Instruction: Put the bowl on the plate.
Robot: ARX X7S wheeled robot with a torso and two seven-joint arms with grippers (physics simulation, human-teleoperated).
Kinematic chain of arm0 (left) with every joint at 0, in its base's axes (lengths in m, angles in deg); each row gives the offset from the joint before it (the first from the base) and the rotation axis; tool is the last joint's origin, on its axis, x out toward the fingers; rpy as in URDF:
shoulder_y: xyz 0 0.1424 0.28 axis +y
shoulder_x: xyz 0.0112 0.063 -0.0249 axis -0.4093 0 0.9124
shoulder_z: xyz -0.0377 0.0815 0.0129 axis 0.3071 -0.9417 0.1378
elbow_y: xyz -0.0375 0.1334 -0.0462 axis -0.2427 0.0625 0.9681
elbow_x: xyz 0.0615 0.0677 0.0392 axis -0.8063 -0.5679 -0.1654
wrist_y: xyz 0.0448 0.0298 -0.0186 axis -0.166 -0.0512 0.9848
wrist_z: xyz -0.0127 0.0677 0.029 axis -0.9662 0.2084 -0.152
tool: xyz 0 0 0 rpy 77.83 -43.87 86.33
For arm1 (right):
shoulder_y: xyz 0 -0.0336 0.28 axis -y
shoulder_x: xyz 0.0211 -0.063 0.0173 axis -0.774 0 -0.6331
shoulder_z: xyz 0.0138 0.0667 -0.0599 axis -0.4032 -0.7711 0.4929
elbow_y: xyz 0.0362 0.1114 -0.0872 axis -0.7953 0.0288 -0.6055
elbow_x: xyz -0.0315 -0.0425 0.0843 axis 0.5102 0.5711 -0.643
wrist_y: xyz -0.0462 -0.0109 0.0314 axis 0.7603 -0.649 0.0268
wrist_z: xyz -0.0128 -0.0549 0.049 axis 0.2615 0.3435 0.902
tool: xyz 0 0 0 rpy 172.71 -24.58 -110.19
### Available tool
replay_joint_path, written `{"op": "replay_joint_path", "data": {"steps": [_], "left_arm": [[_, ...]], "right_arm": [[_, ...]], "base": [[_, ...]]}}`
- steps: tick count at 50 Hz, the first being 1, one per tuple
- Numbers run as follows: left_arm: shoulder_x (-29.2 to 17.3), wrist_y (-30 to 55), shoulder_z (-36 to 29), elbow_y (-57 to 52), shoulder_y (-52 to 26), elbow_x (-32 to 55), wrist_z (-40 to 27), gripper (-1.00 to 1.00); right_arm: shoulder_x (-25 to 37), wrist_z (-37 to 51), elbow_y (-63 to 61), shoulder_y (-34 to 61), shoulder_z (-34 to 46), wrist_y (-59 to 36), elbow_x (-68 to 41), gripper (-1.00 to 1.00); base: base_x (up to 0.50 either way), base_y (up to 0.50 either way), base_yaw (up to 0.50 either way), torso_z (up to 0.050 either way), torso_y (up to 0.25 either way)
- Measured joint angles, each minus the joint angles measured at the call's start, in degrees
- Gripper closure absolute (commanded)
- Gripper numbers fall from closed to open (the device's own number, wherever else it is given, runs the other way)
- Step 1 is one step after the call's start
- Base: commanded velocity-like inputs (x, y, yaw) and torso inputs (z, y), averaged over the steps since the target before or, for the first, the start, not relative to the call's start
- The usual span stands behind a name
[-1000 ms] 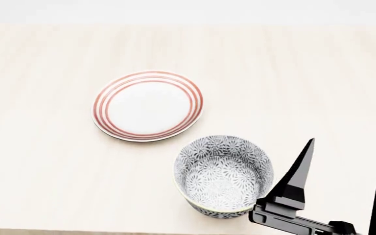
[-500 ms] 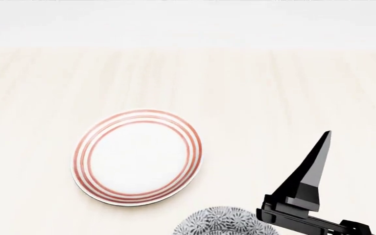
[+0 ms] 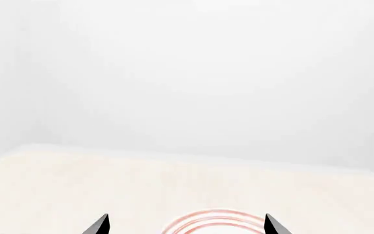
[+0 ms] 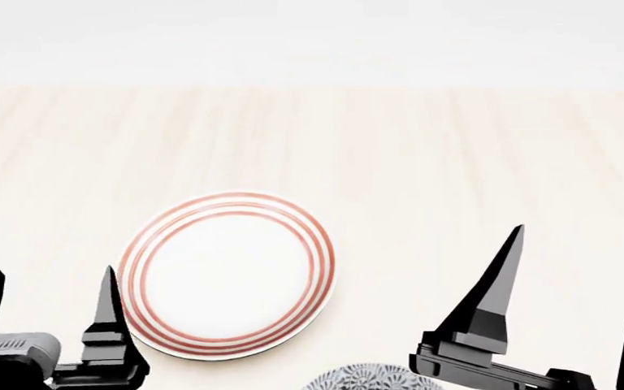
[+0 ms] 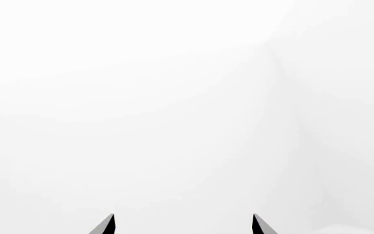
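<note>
The plate (image 4: 228, 274), white with three red rings, lies on the pale wooden table in the head view; its far rim also peeks into the left wrist view as the plate (image 3: 216, 222). Only the patterned top rim of the bowl (image 4: 369, 378) shows at the head view's lower edge, just right of the plate. My left gripper (image 4: 46, 284) stands open at the plate's left side, holding nothing. My right gripper (image 4: 583, 248) is open too, to the right of the bowl, with nothing between its fingers. In the wrist views the left gripper (image 3: 185, 220) and right gripper (image 5: 183, 220) show only wide-apart tips.
The pale wooden table (image 4: 421, 162) stretches far behind the plate to a white wall. The right wrist view shows only white wall beyond the fingertips.
The head view has tilted up, so the bowl has slid almost out at the bottom. My left gripper has risen into view beside the plate. The right gripper sits slightly lower in the frame.
</note>
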Motion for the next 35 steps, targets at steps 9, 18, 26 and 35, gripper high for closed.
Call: {"op": "replay_joint_path", "data": {"steps": [9,18,26,35], "left_arm": [[1.6,9.3,-5.9,0.8,-2.9,5.1,2.5,-1.00],[3.2,17.2,-7.8,0.7,-5.3,13.3,3.0,-1.00],[3.8,21.1,-8.3,0.7,-7.2,19.9,1.5,-1.00],[4.0,24.1,-7.9,0.4,-8.8,26.5,-2.0,-1.00]], "right_arm": [[0.6,0.3,0.1,-0.3,0.7,0.1,-0.1,-1.00],[1.0,0.6,0.4,-0.6,1.3,0.3,-0.2,-1.00],[1.4,0.8,0.8,-0.8,1.9,0.5,-0.2,-1.00],[1.7,1.1,1.1,-1.0,2.5,0.6,-0.2,-1.00]], "base": [[0.00,0.00,0.00,0.000,0.000],[0.00,0.00,0.00,0.000,0.000],[0.00,0.00,0.00,0.000,0.000],[0.00,0.00,0.00,0.000,0.000]]}}
